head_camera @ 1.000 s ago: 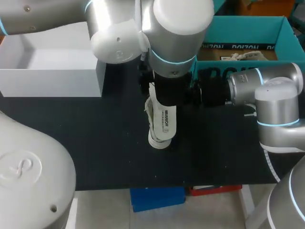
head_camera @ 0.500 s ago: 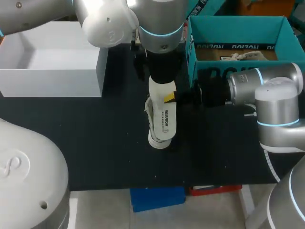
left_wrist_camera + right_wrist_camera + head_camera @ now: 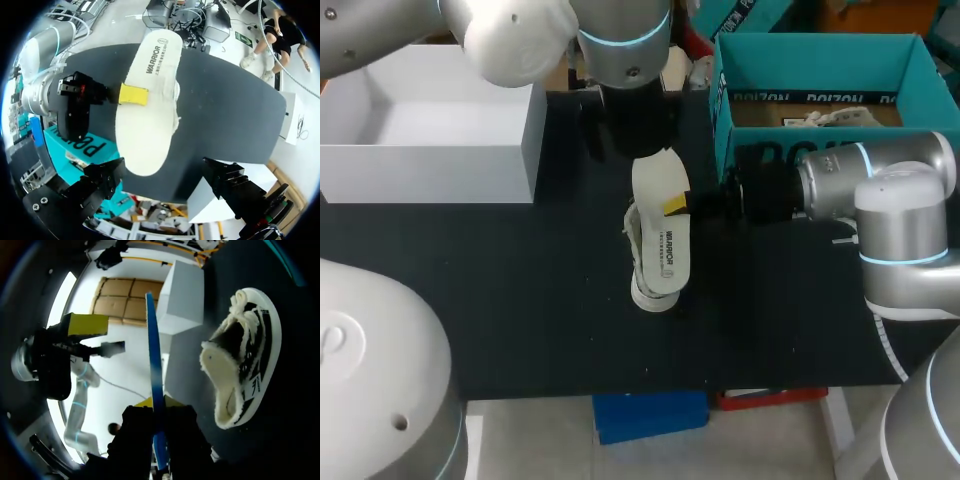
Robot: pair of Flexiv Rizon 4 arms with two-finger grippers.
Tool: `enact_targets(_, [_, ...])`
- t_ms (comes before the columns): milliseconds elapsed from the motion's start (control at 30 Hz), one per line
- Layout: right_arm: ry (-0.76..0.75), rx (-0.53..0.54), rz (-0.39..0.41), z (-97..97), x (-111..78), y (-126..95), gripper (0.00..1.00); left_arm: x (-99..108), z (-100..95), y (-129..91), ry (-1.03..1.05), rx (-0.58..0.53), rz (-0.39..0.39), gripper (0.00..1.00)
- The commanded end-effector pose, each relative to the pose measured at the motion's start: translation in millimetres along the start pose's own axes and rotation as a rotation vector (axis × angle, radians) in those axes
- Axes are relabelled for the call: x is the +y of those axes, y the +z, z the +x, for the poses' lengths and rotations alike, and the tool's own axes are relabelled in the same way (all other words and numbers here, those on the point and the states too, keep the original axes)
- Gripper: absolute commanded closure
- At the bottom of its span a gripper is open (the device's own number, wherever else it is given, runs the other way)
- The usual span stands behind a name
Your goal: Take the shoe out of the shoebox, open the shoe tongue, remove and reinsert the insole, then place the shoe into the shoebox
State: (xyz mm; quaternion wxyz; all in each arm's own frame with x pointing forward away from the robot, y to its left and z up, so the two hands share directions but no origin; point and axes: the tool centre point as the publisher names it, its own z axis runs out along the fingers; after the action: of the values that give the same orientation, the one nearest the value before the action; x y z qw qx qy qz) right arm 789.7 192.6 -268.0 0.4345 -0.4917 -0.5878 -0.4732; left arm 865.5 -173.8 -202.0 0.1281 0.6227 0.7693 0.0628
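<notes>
Right gripper (image 3: 159,404) is pinching the insole (image 3: 150,100) by its side edge just over the shoe (image 3: 655,270) sitting on the table (image 3: 520,300), left gripper (image 3: 167,182) is hanging spread and empty above, and I'm guessing the thin light foam is flopping unless gripped mid-length.

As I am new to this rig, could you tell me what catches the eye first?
The white insole stands out, held above the shoe at the middle of the black table by the right gripper. Behind sit a teal shoebox at right and a white box at left.
</notes>
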Motion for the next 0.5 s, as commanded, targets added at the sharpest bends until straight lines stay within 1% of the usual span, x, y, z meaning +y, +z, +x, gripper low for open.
enact_targets(33, [0.0, -0.002, -0.002, -0.2, -0.2, 1, 1.0, -21, 10.7, -8, 0.018, -0.034, -0.023, 0.0])
enact_targets(133, [0.0, -0.002, -0.002, -0.2, -0.2, 1, 1.0, -35, 16.4, -15, 0.029, -0.052, -0.03, 0.0])
enact_targets(300, [0.0, -0.002, -0.002, -0.2, -0.2, 1, 1.0, -62, 22.5, -26, 0.054, -0.059, -0.036, 0.0])
enact_targets(500, [0.0, -0.002, -0.002, -0.2, -0.2, 1, 1.0, -97, 26.1, -32, 0.087, -0.072, -0.04, 0.0])
